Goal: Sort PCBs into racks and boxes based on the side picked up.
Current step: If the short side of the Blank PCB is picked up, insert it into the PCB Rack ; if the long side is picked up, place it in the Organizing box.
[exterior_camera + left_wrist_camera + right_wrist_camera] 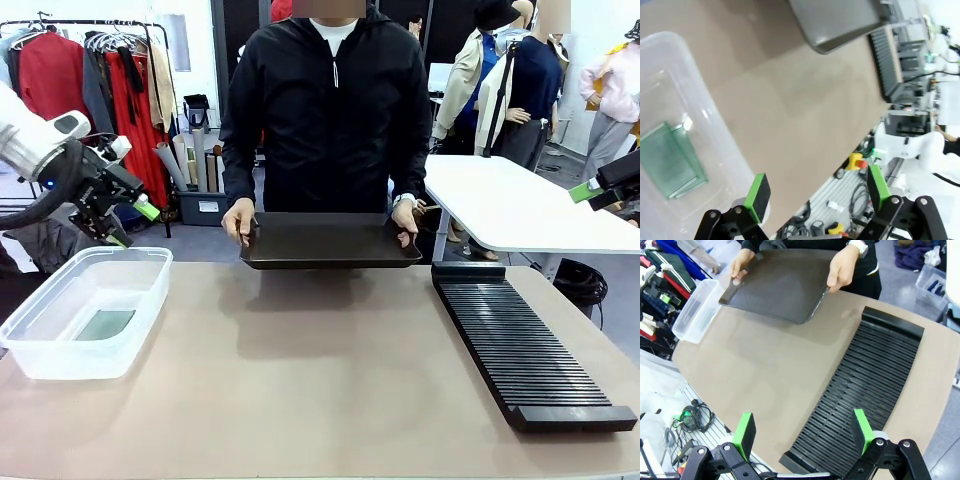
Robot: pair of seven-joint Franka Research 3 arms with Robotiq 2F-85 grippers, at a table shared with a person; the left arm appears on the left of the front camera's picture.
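Observation:
Green PCBs lie flat in the bottom of the clear box at the table's left; in the front view they show as a green patch. The long black rack lies at the right with bare slots, its raised lip farthest from me. My left gripper hovers open above the box's far end, nothing between its green pads. My right gripper is open and holds nothing, high over the rack; it also peeks in at the right edge.
A person at the far side holds a shallow black tray with both hands just over the table's far edge; nothing lies on it. The brown tabletop stretches bare between box and rack. A white table stands behind at the right.

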